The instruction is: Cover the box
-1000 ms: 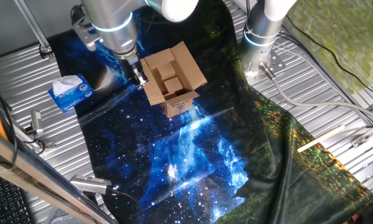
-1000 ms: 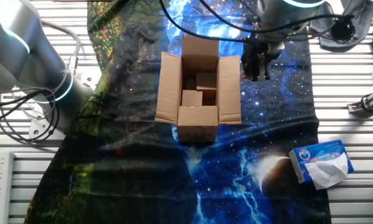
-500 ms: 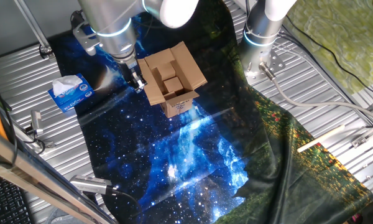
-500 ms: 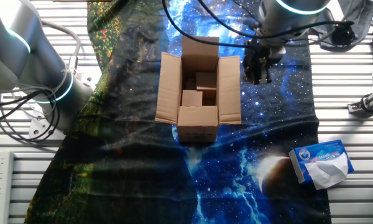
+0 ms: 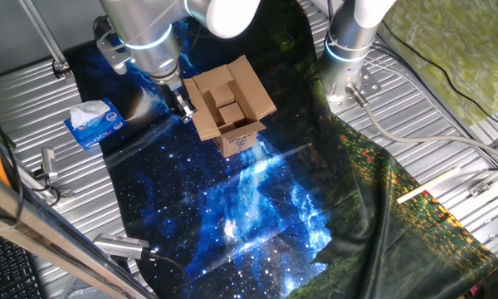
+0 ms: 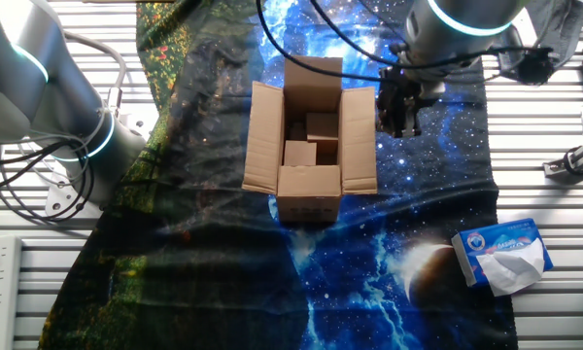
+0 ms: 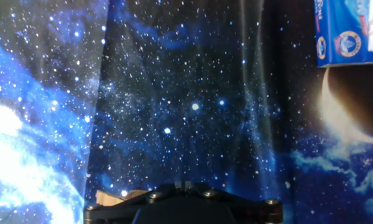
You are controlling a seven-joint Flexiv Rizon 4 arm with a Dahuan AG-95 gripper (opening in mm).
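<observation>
The box is a small brown carton on the starry cloth, with all four top flaps spread open and smaller cartons inside. Dark print shows on its near side. The other fixed view shows the same box from above. My gripper hangs just beside the left flap, pointing down. From the other side, the gripper is right of the right-hand flap. In the hand view the fingertips sit together, holding nothing, and a sliver of cardboard flap shows at the lower left.
A blue and white tissue box lies left of the carton on the slatted table, near the cloth's corner; the tissue box appears in both remaining views. A second robot base stands behind right. Cables run along the table edges.
The arm's upper body has shifted slightly leftward in one fixed view. The gripper stays beside the box's flap, barely moved. The box is unchanged.
</observation>
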